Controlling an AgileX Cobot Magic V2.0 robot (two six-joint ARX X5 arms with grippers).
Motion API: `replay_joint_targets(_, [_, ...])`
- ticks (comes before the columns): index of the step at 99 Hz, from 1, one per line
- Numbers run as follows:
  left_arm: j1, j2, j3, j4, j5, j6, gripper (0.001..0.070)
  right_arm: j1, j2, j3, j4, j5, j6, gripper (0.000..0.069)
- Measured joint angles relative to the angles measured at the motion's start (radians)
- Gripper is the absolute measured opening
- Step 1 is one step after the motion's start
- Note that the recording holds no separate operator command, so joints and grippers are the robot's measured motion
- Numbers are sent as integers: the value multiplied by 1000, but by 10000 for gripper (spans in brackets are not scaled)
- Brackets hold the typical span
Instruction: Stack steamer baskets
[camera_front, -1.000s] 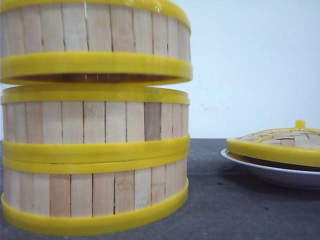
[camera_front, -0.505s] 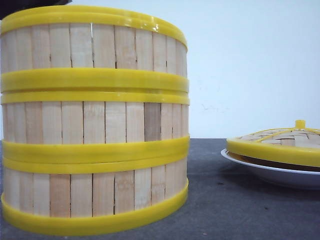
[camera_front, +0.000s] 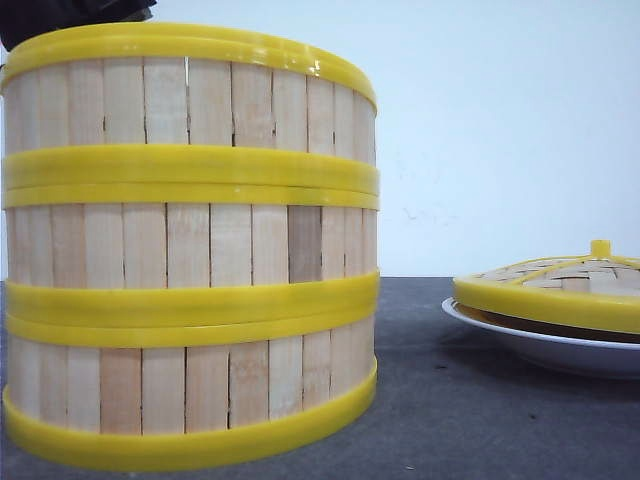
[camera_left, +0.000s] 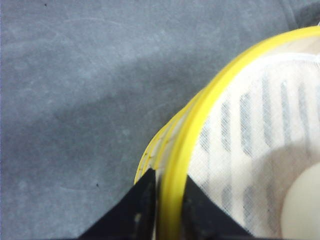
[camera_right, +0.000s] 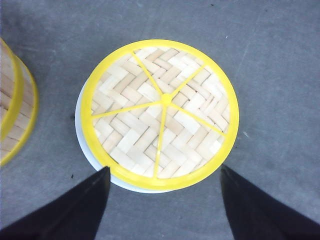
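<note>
Steamer baskets (camera_front: 190, 250) stand three high in one column on the left of the dark grey counter (camera_front: 450, 420), close to the front camera, so the stack fills most of that side of the view. Each tier shows pale upright slats between thick yellow rims, and the rims of neighbouring tiers meet with no gap visible. The top basket (camera_left: 260, 130) is lined with a white cloth through which darker stripes show (a pale round shape sits at the edge of the left wrist view, too cropped to identify).

To the right of the stack and well apart from it, a white plate (camera_front: 545, 345) rests on the counter. A domed woven lid (camera_right: 160, 107) with a yellow rim, yellow spokes and a small central knob lies on the plate and covers nearly all of it, leaving only a sliver of white edge showing.

The left end effector (camera_left: 167, 200) is clenched on the top basket's yellow rim, one black finger (camera_left: 140, 205) outside the wall and the other inside. The right end effector (camera_right: 162, 200) hangs above the lid and plate, its fingers spread wide and grasping nothing.
</note>
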Motion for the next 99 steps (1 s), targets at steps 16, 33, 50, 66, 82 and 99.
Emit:
replay_joint_targets(16, [0, 0, 0, 3, -1, -2, 278, 0, 0, 0, 0, 15, 0, 427])
replay_joint_targets(33, [0, 0, 0, 11, -1, -2, 300, 0, -1, -15, 23, 55, 2, 427])
replay_joint_targets(50, [1, -5, 21, 7, -2, -2, 300, -3, 0, -81, 74, 41, 3, 427])
replay_joint_targets(66, [13, -85, 43, 2, -4, -2, 300, -40, 4, -138, 150, -48, 0, 427])
replay_joint_targets(82, [42, -205, 48, -4, -16, -2, 300, -143, 37, -187, 233, -127, -21, 427])
replay_joint_targets(99, [80, -319, 48, -62, -95, -2, 300, -251, 116, -192, 294, -205, -74, 427])
